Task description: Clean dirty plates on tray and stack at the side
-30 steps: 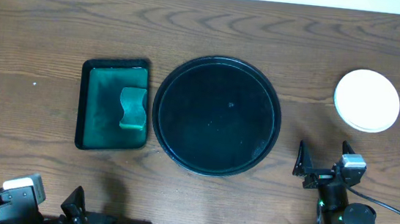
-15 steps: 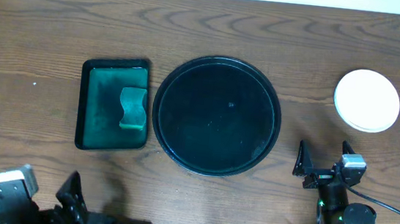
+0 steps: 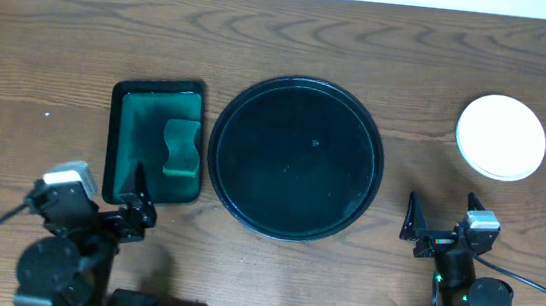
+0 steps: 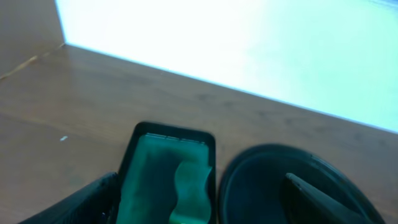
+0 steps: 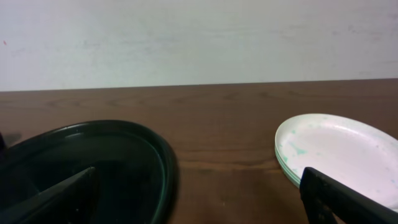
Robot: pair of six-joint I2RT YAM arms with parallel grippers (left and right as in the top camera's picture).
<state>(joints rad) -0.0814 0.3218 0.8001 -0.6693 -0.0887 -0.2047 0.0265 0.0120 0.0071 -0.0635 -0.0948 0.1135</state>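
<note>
green sponge point(image 3: 181, 148) lies in the rectangular tray point(image 3: 134, 158), plates point(image 3: 501, 137) stacked apart.

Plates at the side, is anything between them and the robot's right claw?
No, nothing visible. Only bare wooden table lies between the open right claw and the stacked plates. The black tray sits off to the left, out of the way.
</note>
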